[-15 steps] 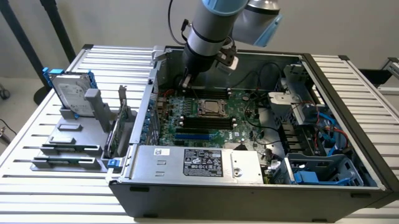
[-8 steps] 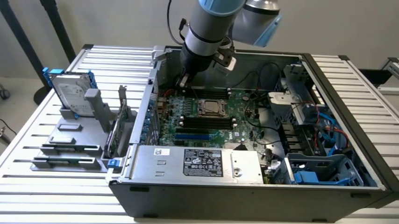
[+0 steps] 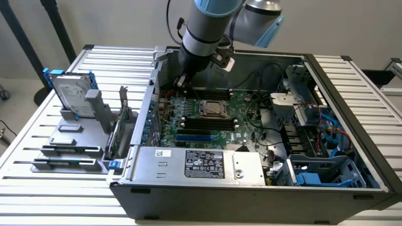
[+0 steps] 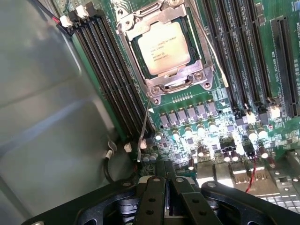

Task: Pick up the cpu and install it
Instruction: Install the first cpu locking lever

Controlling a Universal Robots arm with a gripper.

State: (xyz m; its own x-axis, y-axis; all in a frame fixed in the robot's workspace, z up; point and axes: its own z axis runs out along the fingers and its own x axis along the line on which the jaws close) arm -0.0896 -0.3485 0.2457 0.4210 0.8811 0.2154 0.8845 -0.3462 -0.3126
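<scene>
The cpu (image 4: 165, 48), a small square chip with a silvery top and printed lettering, lies flat in the metal-framed socket of the green board (image 4: 225, 117). In the exterior view the cpu (image 3: 213, 109) sits mid-board inside the open computer case. My gripper (image 4: 165, 169) hovers above the board's edge, a short way off the socket, beside the black memory slots (image 4: 112, 79). Its black fingers (image 4: 154, 197) are pressed together with nothing between them. In the exterior view my gripper (image 3: 182, 82) hangs by the case's far wall, towards the exterior view's left.
A silver hard drive with blue rails (image 3: 69, 94) stands in a grey rack (image 3: 66, 155) at the exterior view's left, outside the case. The power supply (image 3: 195, 162) fills the case's near side. Cables and a blue-tabbed drive cage (image 3: 320, 169) crowd the exterior view's right.
</scene>
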